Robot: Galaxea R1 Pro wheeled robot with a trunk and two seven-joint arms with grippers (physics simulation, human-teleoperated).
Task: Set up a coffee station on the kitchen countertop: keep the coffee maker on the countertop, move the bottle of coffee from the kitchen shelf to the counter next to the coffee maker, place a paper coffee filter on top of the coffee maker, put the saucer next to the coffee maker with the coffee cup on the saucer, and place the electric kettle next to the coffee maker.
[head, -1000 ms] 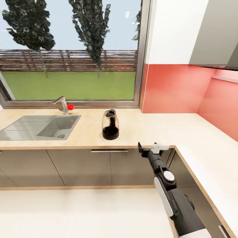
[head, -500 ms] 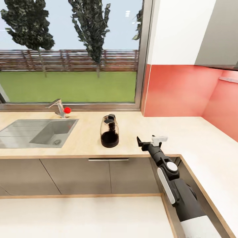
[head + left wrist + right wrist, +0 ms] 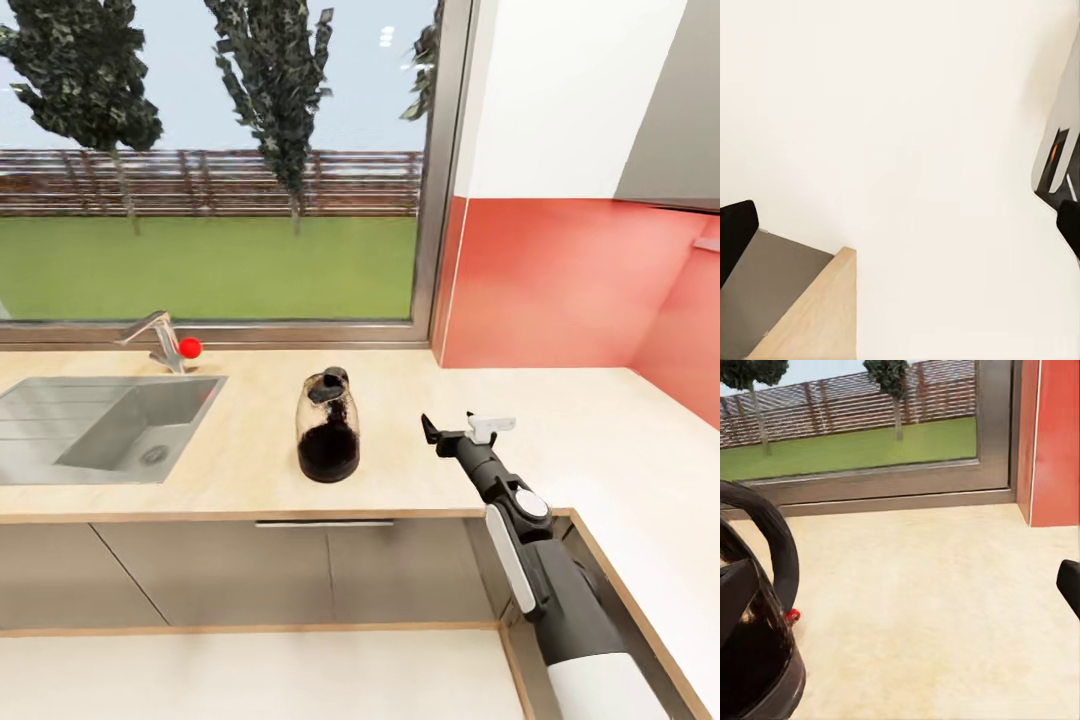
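electric kettle (image 3: 328, 432): stands upright on the table (image 3: 250, 440), between the sink (image 3: 110, 425) and the right hand; glass body, dark base, its long axis vertical.
direction from hand: the kettle lies to the left of the right hand (image 3: 462, 431), near but not touching, at about the same depth on the table.
right hand: fingers apart, nothing between them; in the right wrist view the kettle's dark handle (image 3: 772, 547) sits at one edge.
nearer arm: the right, by my judgement.
left hand: aimed at pale floor and a table corner; dark fingertips apart.
coming move: likely a sideways reach to the handle.

Right arm (image 3: 540, 580): black segments, white panels, grey round joint cap.
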